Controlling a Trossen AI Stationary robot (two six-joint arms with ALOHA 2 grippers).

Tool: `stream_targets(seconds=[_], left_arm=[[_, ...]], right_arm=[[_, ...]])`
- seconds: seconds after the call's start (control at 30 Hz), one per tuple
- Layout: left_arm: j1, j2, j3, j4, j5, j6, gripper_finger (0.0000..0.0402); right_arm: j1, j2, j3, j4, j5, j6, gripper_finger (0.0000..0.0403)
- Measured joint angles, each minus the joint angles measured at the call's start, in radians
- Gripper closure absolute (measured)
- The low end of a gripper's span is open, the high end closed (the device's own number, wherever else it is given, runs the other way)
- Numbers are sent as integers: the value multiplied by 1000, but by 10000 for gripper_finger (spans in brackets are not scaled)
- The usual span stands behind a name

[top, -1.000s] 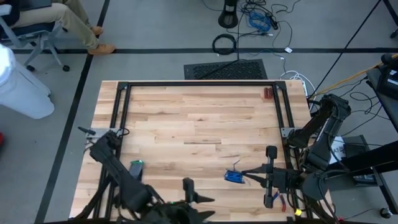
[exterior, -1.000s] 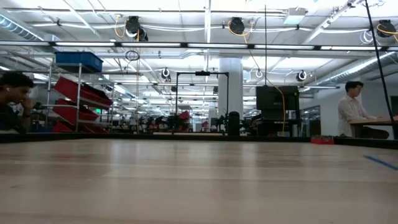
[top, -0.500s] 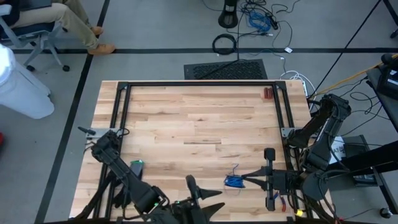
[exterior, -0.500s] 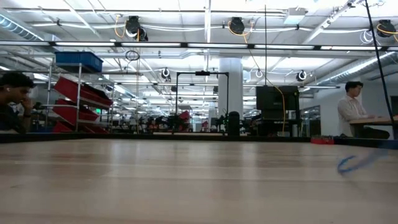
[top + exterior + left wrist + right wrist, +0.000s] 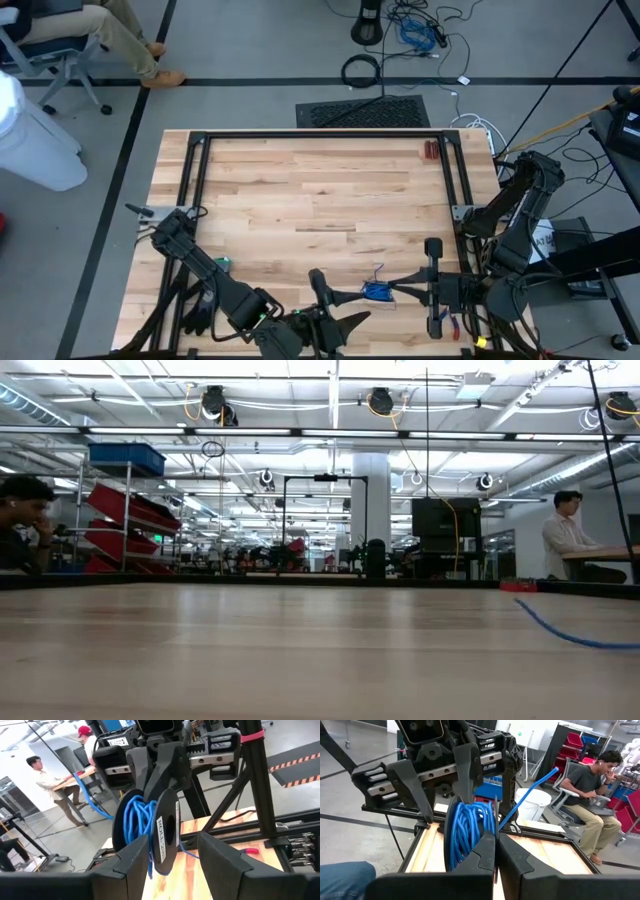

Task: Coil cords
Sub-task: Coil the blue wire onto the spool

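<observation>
High view: at the surface's (image 5: 300, 190) six o'clock edge, the left end effector (image 5: 322, 290) stands released, its fingers (image 5: 220, 860) just left of the blue wire coil (image 5: 377, 291). At four o'clock the right end effector (image 5: 395, 288) is clenched on that coil, whose tail (image 5: 570, 635) trails off. Beyond, at one o'clock, a small reddish object (image 5: 430, 150) rests.

One blue cord bundle (image 5: 377, 291), two robot arms, one wooden table (image 5: 320, 190), one pair of pliers (image 5: 455, 325)
</observation>
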Motion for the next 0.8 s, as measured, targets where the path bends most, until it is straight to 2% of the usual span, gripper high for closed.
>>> stream_targets(seconds=[0.17,0.37,0.57,0.67,0.8], left_arm=[[11,0,0,-1,13,-1,226],[17,0,0,-1,90,-2,226],[20,0,0,-1,97,-1,228],[26,0,0,0,98,-1,249],[35,0,0,1,98,-1,313]], right_arm=[[0,0,0,0,-22,-6,403],[0,0,0,0,-26,-8,403],[0,0,0,0,-26,-7,403],[0,0,0,0,-25,-5,403],[0,0,0,-1,-21,-3,403]])
